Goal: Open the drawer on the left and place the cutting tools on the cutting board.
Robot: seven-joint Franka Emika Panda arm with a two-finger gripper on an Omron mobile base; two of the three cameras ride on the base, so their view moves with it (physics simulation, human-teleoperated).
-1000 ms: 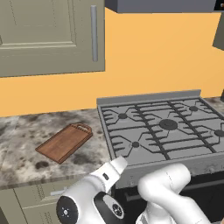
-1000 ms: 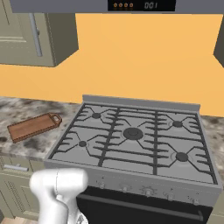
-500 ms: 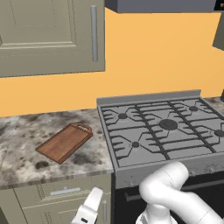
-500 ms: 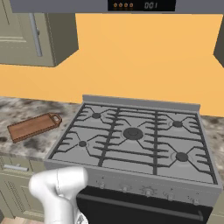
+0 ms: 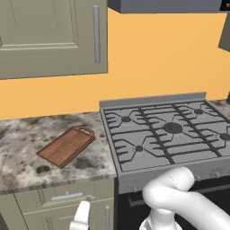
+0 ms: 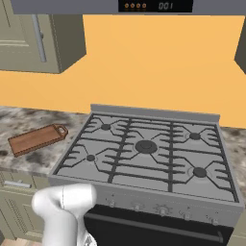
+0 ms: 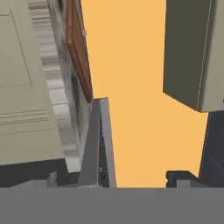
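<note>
The drawer [image 5: 63, 198] sits shut under the marble counter, its short silver bar handle [image 5: 66, 196] facing me; it also appears at the lower left as the drawer [image 6: 14, 184]. The cutting board [image 5: 66, 146] lies flat on the counter left of the stove, and I see the cutting board [image 6: 36, 139] from the other side and edge-on as the cutting board [image 7: 78, 52]. The cutting tools are hidden. My gripper [image 7: 116, 180] is open, its fingertips [image 7: 178, 176] wide apart with nothing between them. The white hand [image 5: 81, 217] hangs low in front of the cabinet, just below the drawer.
A grey gas stove [image 5: 166, 130] fills the counter to the right, with its oven door handle [image 6: 158, 226] below. A beige wall cabinet [image 5: 49, 36] with a vertical handle hangs above the board. My white arm [image 5: 179, 197] rises at the lower right.
The hand has dropped from counter height, beside the stove's front corner, to low in front of the cabinet below the drawer. The board and drawer have not moved.
</note>
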